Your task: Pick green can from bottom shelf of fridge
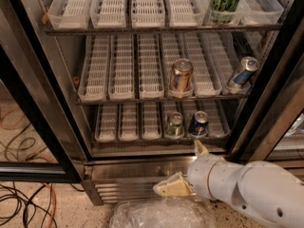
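readable text: none on anything in view.
green can (174, 124): on the bottom shelf (128, 123); no lettering can be made out on its sides.
blue can (198, 123): just right of the green can; pale mark on its label, not legible.
bronze can (181, 75): middle shelf; print not legible.
tall green-and-white can (225, 1): top shelf; dark markings, not readable.
gripper (186, 167): low before the fridge (118, 172) base, below the blue can, fingers spread apart; bears no marking.
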Controlling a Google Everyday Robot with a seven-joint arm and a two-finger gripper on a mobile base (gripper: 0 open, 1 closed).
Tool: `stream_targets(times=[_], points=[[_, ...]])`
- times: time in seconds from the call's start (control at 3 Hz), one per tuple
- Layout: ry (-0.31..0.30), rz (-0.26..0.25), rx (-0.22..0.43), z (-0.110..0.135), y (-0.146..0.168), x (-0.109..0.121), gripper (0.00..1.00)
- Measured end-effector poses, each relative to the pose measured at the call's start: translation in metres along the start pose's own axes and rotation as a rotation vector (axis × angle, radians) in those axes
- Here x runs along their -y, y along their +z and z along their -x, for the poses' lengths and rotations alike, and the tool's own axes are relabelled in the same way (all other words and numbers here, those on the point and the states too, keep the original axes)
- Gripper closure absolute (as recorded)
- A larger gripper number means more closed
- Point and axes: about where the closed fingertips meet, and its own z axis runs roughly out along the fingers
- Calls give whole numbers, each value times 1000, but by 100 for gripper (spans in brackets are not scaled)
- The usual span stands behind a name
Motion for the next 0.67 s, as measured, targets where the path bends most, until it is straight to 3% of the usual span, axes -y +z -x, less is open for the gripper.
stream_targets(times=[0.67], points=[[145,-180,164,-35,22,12,0]])
